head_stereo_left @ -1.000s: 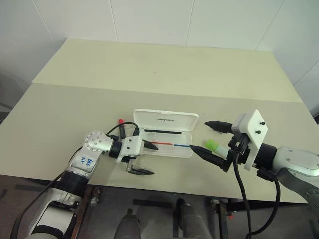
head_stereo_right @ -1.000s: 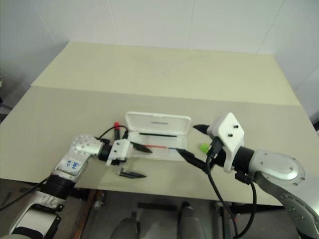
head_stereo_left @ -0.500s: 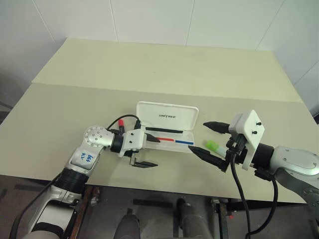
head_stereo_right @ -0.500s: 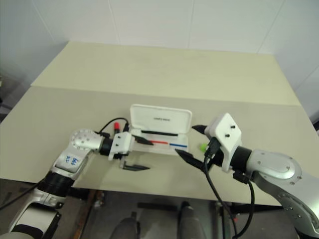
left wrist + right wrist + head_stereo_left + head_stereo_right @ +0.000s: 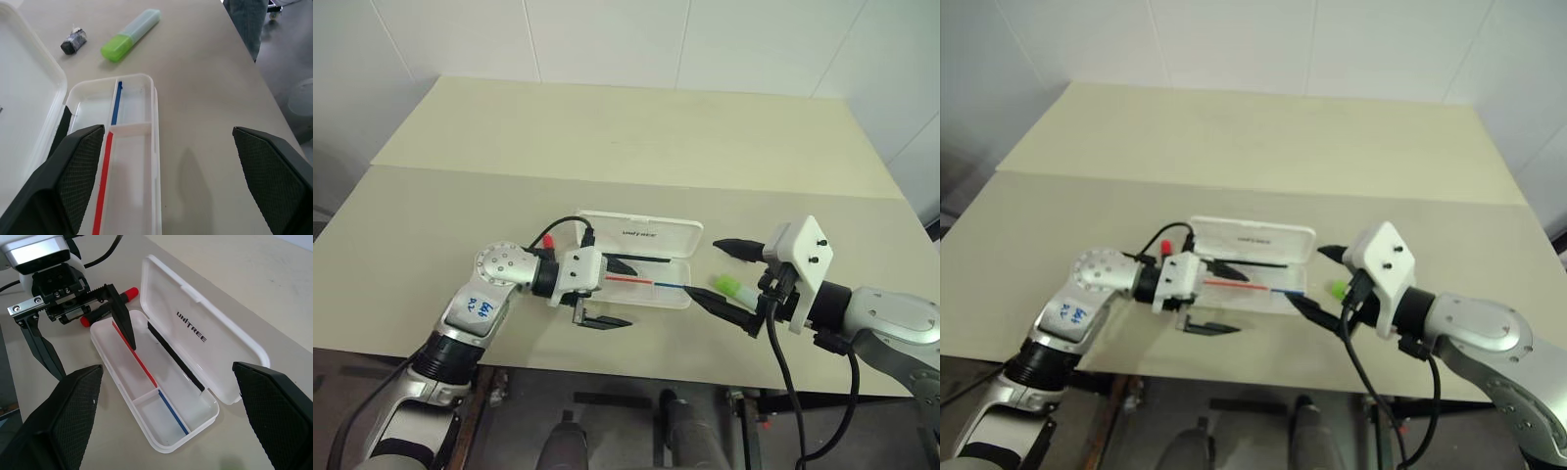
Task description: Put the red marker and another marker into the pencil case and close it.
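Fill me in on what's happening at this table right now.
The pencil case lies open on the table, its tray holding no marker yet. The left end effector is open, one finger over the tray and one in front of the case, gripping nothing. The red marker lies on the table behind that end effector. The green-capped marker lies beside the case, between the open fingers of the right end effector.

The left arm [image 5: 475,311] is silver-grey metal with a round, ribbed elbow joint and a white sticker bearing blue handwriting; a black cable loops over its white wrist block — screws show on that block's face. The left gripper [image 5: 612,292] has two black, tapered fingers [image 5: 621,265]. The right arm [image 5: 891,315] ends in a white angled plate with dark screws, black cables trailing down — the right gripper [image 5: 732,281] matches the other.
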### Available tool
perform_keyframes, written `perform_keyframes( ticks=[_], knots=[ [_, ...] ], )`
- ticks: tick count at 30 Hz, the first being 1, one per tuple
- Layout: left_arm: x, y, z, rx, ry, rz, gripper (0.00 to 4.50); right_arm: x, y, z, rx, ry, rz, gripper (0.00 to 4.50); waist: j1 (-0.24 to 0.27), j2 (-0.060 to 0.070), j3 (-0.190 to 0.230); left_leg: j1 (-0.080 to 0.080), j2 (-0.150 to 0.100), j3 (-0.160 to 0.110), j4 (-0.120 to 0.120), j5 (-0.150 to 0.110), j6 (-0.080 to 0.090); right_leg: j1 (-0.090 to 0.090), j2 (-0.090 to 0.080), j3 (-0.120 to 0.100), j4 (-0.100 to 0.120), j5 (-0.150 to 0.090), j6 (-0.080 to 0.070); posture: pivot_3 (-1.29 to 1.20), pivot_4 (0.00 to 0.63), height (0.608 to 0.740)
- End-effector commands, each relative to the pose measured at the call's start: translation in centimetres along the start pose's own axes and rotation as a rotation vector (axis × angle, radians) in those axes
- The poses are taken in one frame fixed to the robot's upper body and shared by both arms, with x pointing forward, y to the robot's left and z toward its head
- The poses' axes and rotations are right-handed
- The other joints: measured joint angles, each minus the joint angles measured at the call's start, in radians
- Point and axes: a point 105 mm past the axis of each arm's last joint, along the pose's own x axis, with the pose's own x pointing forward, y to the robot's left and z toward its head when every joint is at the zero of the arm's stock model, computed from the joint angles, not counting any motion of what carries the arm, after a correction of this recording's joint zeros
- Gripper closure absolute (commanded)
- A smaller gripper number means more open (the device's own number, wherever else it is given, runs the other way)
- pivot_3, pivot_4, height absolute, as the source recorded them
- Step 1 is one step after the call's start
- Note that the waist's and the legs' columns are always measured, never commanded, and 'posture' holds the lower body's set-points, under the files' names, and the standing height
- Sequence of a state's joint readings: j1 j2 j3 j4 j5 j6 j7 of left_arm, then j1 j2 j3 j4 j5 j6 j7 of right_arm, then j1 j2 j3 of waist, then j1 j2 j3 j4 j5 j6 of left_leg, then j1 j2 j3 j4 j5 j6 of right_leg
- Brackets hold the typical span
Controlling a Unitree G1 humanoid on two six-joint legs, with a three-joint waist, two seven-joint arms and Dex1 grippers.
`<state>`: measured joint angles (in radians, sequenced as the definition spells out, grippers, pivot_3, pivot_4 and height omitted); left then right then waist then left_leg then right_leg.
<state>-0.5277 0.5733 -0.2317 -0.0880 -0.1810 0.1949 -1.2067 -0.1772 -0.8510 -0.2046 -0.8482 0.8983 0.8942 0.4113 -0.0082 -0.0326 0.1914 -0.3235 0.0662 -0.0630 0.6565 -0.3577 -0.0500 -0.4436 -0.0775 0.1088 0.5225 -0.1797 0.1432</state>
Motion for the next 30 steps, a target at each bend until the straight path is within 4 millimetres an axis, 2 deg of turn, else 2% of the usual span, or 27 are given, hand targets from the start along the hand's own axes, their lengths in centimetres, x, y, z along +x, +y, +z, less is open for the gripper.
perform_keyframes(
  ticks=[1, 4, 12, 15, 19, 26, 30],
  knots=[
    [-0.7, 0.1, 2.4, 0.049, -0.043, 0.009, 0.03, -0.2, -0.2, 0.8, -0.036, -0.025, -0.006, 0.0, 0.0, 0.0, 0.0, 0.0, 0.0, 0.0, 0.0, 0.0, 0.0, 0.0, 0.0, 0.0, 0.0, 0.0, 0.0, 0.0, 0.15, 0.74],
    [-0.6, 0.0, 4.1, 0.048, -0.096, 0.003, 0.03, -0.3, -0.2, 0.7, -0.035, -0.024, -0.003, 0.0, -0.001, 0.0, 0.0, 0.0, 0.0, 0.0, 0.0, 0.0, 0.0, 0.0, 0.0, 0.0, 0.0, 0.0, 0.0, 0.0, 0.15, 0.74],
    [-1.1, 1.0, 7.0, 0.03, -0.204, 0.044, 0.03, -0.4, -0.2, 0.6, -0.034, -0.019, 0.0, 0.0, -0.008, 0.0, 0.0, 0.0, 0.0, 0.0, 0.0, 0.0, 0.0, 0.0, 0.0, 0.0, -0.001, 0.0, 0.0, 0.0, 0.15, 0.74],
    [-1.9, 2.4, 10.0, 0.036, -0.369, 0.122, 0.03, -0.5, -0.2, 0.6, -0.034, -0.017, 0.0, 0.0, -0.008, -0.001, 0.001, -0.001, 0.0, 0.0, 0.0, 0.0, 0.0, 0.0, 0.0, 0.0, -0.001, 0.0, 0.0, 0.0, 0.15, 0.74],
    [-2.9, 3.9, 11.6, 0.047, -0.451, 0.227, 0.03, -0.5, 0.1, 0.6, -0.031, -0.022, 0.01, 0.0, -0.015, -0.001, 0.001, -0.001, 0.0, 0.0, 0.0, 0.0, 0.0, 0.0, 0.0, 0.0, -0.001, 0.0, 0.0, 0.0, 0.15, 0.74],
    [-4.5, 6.4, 12.6, 0.062, -0.481, 0.435, 0.03, 0.0, 0.7, 1.9, -0.03, -0.096, 0.054, 0.0, -0.02, -0.001, 0.001, 0.0, 0.0, 0.0, 0.0, 0.0, 0.0, 0.0, 0.0, 0.0, -0.001, 0.0, 0.001, 0.0, 0.15, 0.74],
    [-5.1, 7.2, 11.9, 0.062, -0.442, 0.523, 0.03, 0.6, 0.7, 2.1, -0.029, -0.109, 0.075, 0.0, -0.02, -0.001, 0.001, 0.0, 0.0, 0.0, 0.0, 0.0, 0.0, 0.0, 0.0, 0.0, -0.001, 0.0, 0.001, 0.0, 0.15, 0.74]
  ],
)
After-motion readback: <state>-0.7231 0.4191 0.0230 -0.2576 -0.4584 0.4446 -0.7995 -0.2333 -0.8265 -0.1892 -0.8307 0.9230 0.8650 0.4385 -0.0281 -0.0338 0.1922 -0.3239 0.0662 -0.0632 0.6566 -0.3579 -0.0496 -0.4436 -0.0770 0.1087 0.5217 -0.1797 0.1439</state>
